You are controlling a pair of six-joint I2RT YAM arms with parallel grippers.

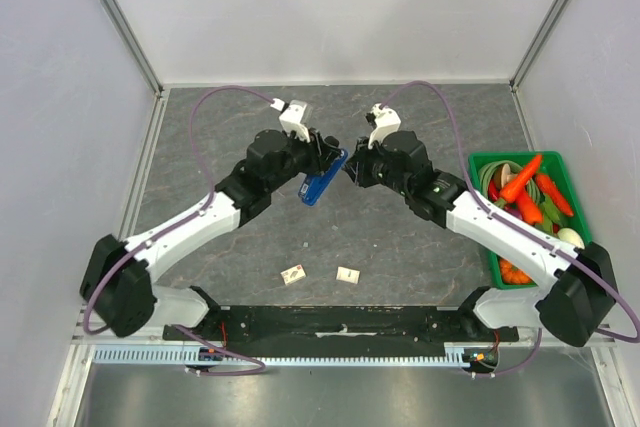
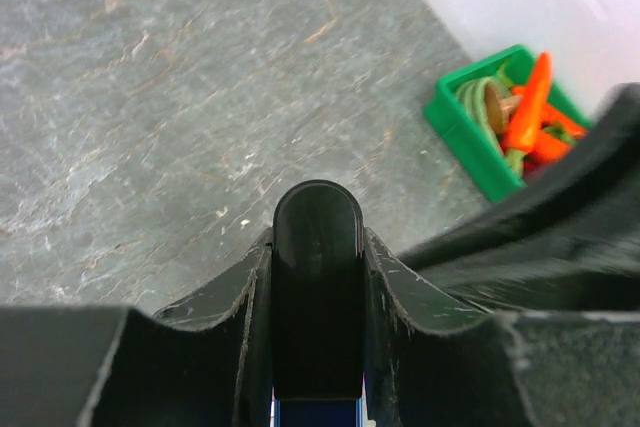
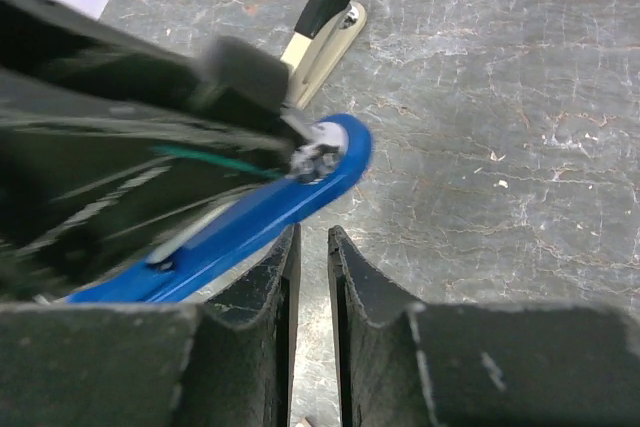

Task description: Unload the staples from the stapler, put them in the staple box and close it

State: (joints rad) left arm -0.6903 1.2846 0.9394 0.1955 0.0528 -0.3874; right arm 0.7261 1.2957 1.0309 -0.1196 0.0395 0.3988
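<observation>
My left gripper (image 1: 322, 155) is shut on the stapler (image 1: 323, 186) and holds it above the table. In the left wrist view the stapler's black end (image 2: 318, 277) sits clamped between the fingers, with a strip of blue below it. In the right wrist view the stapler is hinged open: the blue base (image 3: 262, 213) runs left, and the silver arm with a black tip (image 3: 322, 29) sticks up and away. My right gripper (image 3: 312, 239) has its jaws almost together with nothing between them, just below the blue base's round end. It also shows in the top view (image 1: 352, 173), right of the stapler.
A green bin (image 1: 497, 265) of toy vegetables stands at the right edge; it also shows in the left wrist view (image 2: 465, 137). Two small pale pieces (image 1: 293, 274) (image 1: 347, 274) lie on the grey table near the front. White walls enclose the table.
</observation>
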